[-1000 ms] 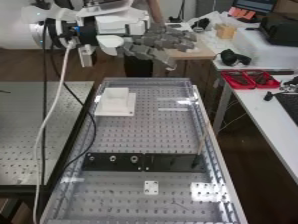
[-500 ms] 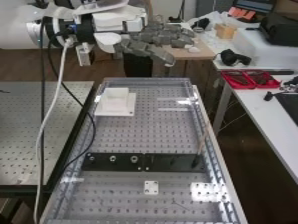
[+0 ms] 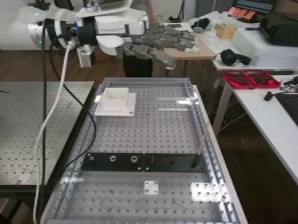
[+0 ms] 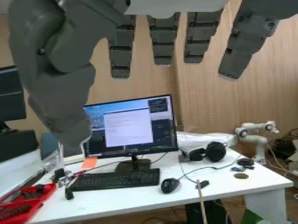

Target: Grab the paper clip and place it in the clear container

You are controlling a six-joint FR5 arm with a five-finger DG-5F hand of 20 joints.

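Observation:
The hand [image 3: 159, 44] hangs high over the bench's far end, its fingers straight, level and pointing right, well above the perforated plate. The straight fingers of the hand [image 4: 163, 37] and its thumb show in the wrist view, with nothing held. A white square holder on a white base [image 3: 116, 102] sits at the plate's far left, below the hand. Near the front lies a thin, small dark thing [image 3: 179, 204]; whether it is the paper clip I cannot tell. Which thing is the clear container I cannot tell either.
A black strip with round fittings [image 3: 113, 161] crosses the plate, and a thin rod [image 3: 202, 140] stands by its right end. A small white plate [image 3: 151, 187] lies nearer. Red trays [image 3: 238, 80] are on the right table. A monitor [image 4: 130, 125] stands behind a keyboard [image 4: 114, 179].
The hand has tilted and shifted very slightly back and forth, staying over the far end with its fingers straight. The things on the bench have not moved.

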